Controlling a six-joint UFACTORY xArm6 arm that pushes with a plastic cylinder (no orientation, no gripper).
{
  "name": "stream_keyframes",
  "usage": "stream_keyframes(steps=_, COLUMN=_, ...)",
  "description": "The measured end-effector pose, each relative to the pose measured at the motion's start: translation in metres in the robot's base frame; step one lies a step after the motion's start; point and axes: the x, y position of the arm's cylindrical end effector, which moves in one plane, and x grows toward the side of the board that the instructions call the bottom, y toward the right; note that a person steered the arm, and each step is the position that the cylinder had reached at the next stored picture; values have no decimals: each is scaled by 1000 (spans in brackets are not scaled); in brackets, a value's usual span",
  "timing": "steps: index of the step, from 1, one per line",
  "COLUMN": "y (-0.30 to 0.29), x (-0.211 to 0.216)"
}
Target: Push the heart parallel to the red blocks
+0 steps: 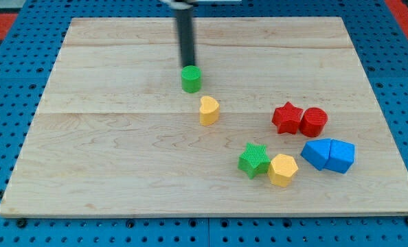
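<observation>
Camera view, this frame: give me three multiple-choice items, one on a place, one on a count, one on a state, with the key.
1. Where is my tip?
A. just above the green cylinder, toward the view's top
B. beside the blue blocks
C. at the board's bottom edge

2. How many red blocks are there?
A. one
B. two
C. three

3. How do the red star and red cylinder stand?
A. stacked
B. far apart
C. side by side, touching

Key: 1 A, the rod ends at that cylinder's top edge, above the yellow heart. 2 B, only the star and cylinder are red. 3 C, no gap shows between them.
</observation>
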Motion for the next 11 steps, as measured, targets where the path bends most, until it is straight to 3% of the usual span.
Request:
stream_keyframes(steps=1, y=9, x=90)
stream_keyframes(steps=2, y=14, x=26)
stream_keyframes(steps=3, y=1, x=38)
stream_keyframes(steps=4, y=17, x=82)
stream_keyframes(steps=6, y=-15, x=111)
stream_keyframes(steps=8, y=-116, x=151)
stream_keyframes(steps=9, y=-69, x=158)
stream_keyframes(steps=11, y=-35, x=207)
